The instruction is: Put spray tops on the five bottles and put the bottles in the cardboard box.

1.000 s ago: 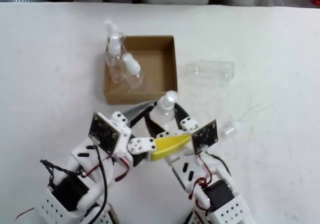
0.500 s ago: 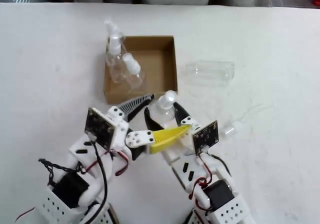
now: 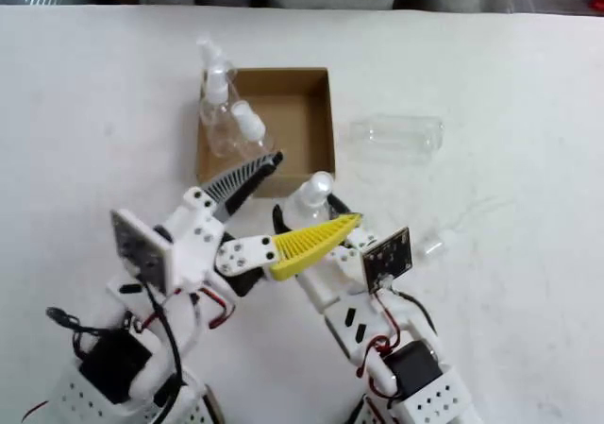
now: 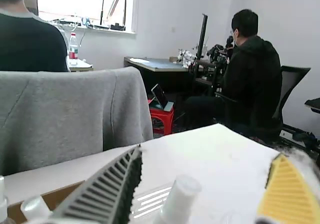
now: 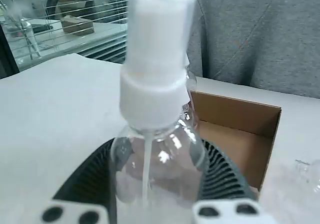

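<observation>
White tabletop (image 3: 491,65), grey chair-backs (image 5: 250,34) beyond: my right claw (image 3: 307,221) is closed on the body of a clear bottle (image 5: 157,164) and holds it upright just in front of the cardboard box (image 3: 330,122). A white spray top (image 5: 155,69) sits on the bottle's neck, and its thin dip tube runs down inside. My left claw (image 3: 317,190) is spread wide and holds nothing. Its black and yellow fingers stand either side of that top, apart from it. Three capped bottles (image 3: 226,112) are already crowded along one side of the box, while a bare bottle (image 3: 396,136) lies on its side on the table beside the box. What looks like a loose spray top (image 3: 434,246) lies nearer my right arm. I judge the held bottle empty and very light, with thin, smooth walls that will give under a hard squeeze and slip under a weak one. The place to hold it is the round body below the shoulder, where my right claw has it now. The top is small, stiff plastic and should be taken by its collar, never by the tube.
</observation>
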